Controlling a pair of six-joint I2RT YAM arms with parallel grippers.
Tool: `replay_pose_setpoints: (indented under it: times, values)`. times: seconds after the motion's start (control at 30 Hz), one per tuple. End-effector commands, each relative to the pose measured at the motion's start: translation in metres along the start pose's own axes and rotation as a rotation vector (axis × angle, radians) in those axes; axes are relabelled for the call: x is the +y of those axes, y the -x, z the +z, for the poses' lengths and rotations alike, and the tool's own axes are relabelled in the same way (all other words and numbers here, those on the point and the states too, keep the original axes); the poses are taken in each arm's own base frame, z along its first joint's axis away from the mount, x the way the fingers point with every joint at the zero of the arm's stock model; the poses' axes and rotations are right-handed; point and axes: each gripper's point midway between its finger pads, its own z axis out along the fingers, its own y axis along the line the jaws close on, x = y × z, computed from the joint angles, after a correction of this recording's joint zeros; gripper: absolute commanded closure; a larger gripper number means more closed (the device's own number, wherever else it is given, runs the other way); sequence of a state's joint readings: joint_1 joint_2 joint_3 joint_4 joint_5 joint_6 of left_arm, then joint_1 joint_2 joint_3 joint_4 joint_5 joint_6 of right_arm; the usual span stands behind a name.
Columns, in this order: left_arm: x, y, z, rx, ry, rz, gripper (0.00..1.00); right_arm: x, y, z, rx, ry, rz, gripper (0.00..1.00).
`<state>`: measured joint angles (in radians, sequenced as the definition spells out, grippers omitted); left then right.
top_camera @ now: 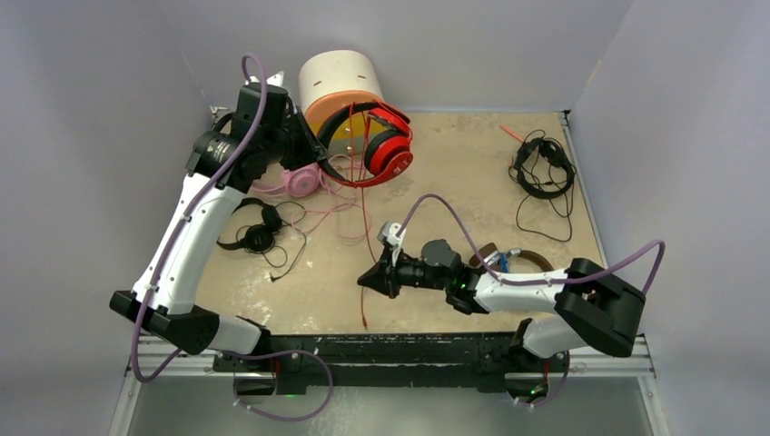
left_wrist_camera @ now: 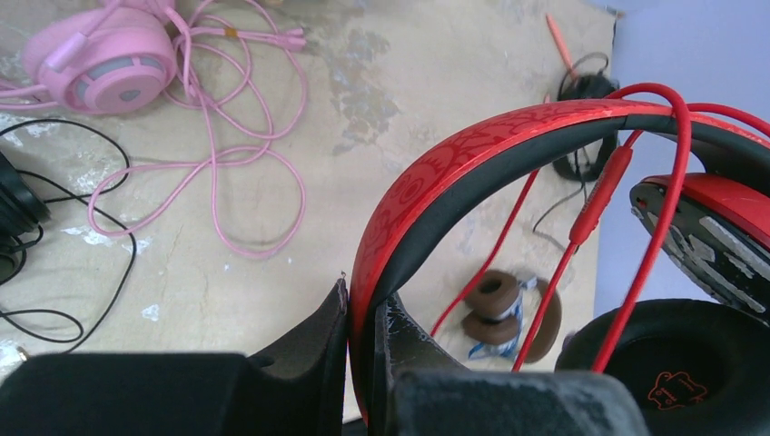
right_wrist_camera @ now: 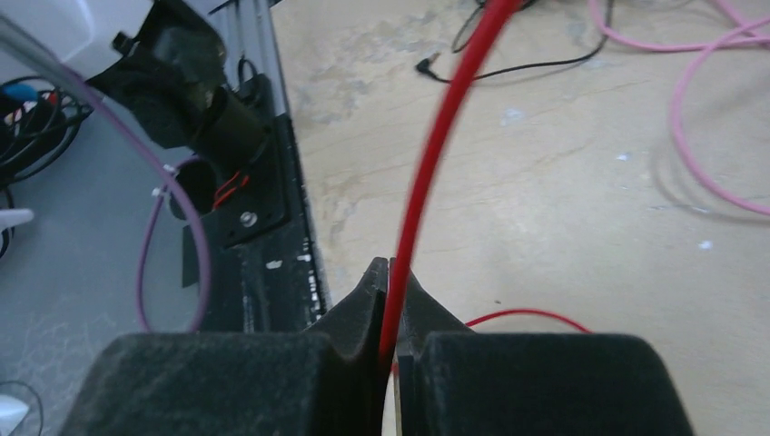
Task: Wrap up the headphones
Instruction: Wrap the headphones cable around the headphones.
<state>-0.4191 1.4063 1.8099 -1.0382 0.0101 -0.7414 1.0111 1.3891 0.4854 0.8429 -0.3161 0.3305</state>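
Note:
The red headphones (top_camera: 386,145) hang above the table at the back, with my left gripper (top_camera: 320,163) shut on their headband (left_wrist_camera: 472,163); the band sits pinched between the jaws of the left gripper (left_wrist_camera: 368,309). Their red cable (top_camera: 366,241) drops toward the table's front. There my right gripper (top_camera: 368,280) is shut on it, and the right wrist view shows the cable (right_wrist_camera: 436,154) running up from between the closed jaws of the right gripper (right_wrist_camera: 390,272). The pink headphones (top_camera: 301,182) lie below the left gripper with their cable spread loose.
A black pair (top_camera: 259,229) lies at the left with its cable loose. Another black pair (top_camera: 543,168) is at the back right, and a brown pair (top_camera: 513,259) lies by the right arm. A white and orange drawer box (top_camera: 340,82) stands at the back.

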Motion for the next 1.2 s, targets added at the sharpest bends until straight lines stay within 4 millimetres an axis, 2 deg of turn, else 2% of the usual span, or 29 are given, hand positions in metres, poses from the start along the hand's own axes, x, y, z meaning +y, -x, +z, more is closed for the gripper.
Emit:
replay_pose_setpoints:
  times: [0.0,0.17,0.37,0.53,0.67,0.77,0.83,1.0,1.17]
  values:
    - [-0.007,0.042,-0.003,-0.188,-0.006,-0.127,1.0,0.023,0.018,0.007,-0.022,0.022,-0.068,0.97]
    - [0.02,0.044,0.016,-0.248,0.101,-0.149,1.0,0.052,0.029,0.011,0.01,0.071,-0.092,1.0]
    - [0.067,0.045,0.03,-0.35,0.283,-0.091,1.0,0.07,0.064,0.009,0.027,0.06,-0.103,1.0]
    - [0.1,0.042,0.038,-0.38,0.426,-0.008,1.0,0.079,0.091,0.002,0.037,0.034,-0.126,1.0]
    - [0.116,0.028,0.048,-0.336,0.466,0.105,1.0,0.078,0.117,-0.009,0.019,-0.028,-0.149,1.0]
    - [0.121,0.013,0.056,-0.294,0.437,0.217,1.0,0.069,0.136,-0.017,0.022,-0.123,-0.155,1.0]
    - [0.121,0.003,0.059,-0.277,0.418,0.291,1.0,0.064,0.141,-0.022,0.076,-0.178,-0.161,1.0]
    - [0.113,-0.025,0.06,-0.237,0.4,0.485,1.0,0.018,0.172,-0.042,0.109,-0.509,-0.224,1.0]
    - [0.112,-0.05,0.059,-0.167,0.403,0.603,1.0,-0.016,0.198,-0.063,0.097,-0.711,-0.258,1.0]
